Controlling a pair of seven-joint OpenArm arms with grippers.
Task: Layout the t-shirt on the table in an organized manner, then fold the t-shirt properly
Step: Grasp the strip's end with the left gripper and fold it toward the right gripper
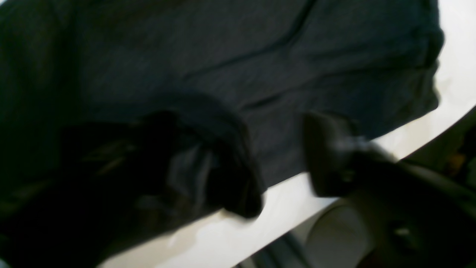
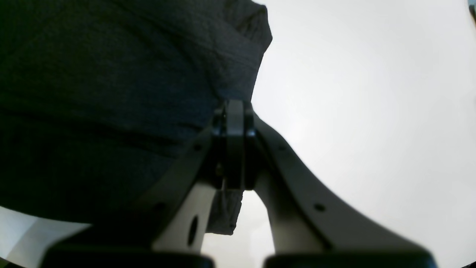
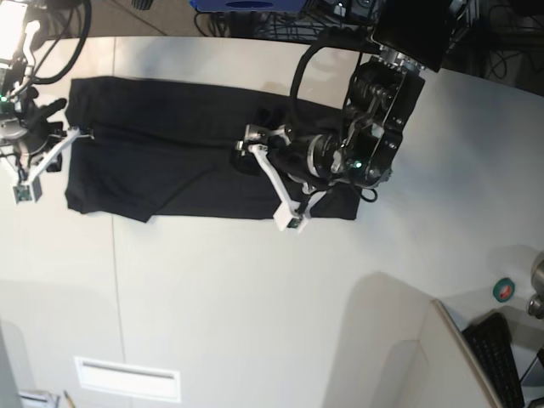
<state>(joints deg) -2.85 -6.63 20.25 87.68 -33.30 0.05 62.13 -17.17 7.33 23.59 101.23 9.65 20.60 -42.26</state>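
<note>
The t-shirt (image 3: 178,170) is spread across the bench (image 3: 255,297) toward ten o'clock. Right fingers (image 2: 234,123) are shut just above its edge; left fingers (image 1: 323,156) are spread apart, so uneven pulling may bunch the cloth

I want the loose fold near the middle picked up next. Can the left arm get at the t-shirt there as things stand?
Probably yes. The left gripper hangs open right over the t-shirt near its middle, with nothing between them; the right gripper only hovers shut over the far edge.
</note>
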